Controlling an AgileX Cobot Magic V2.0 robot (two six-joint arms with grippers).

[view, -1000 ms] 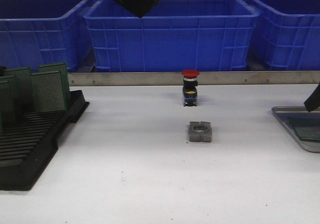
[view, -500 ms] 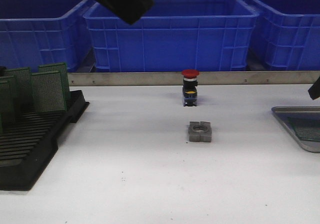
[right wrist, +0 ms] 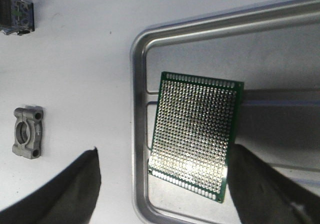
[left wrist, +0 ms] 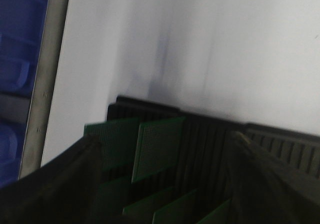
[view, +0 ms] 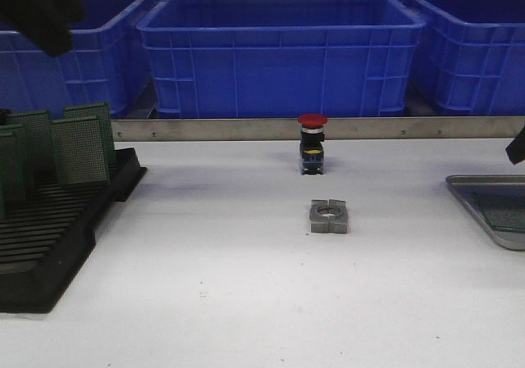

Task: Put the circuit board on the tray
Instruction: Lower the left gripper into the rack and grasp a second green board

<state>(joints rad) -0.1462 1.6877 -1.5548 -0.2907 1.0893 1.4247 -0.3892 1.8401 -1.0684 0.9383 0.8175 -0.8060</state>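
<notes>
One circuit board [right wrist: 194, 135] is already laid flat in the tray [right wrist: 138, 134]; more are racked at left; both arms' fingers are spread, empty.

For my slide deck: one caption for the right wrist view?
Open right gripper above a circuit board lying flat in the tray.

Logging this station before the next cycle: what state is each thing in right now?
circuit board: lying flat in the tray, released
tray: on the table, holding one board
black rack: boards standing upright in its slots
rack boards: upright, untouched
left end effector: open, above the rack
right end effector: open, above the tray
emergency-stop button: upright
metal clamp block: lying flat
</notes>
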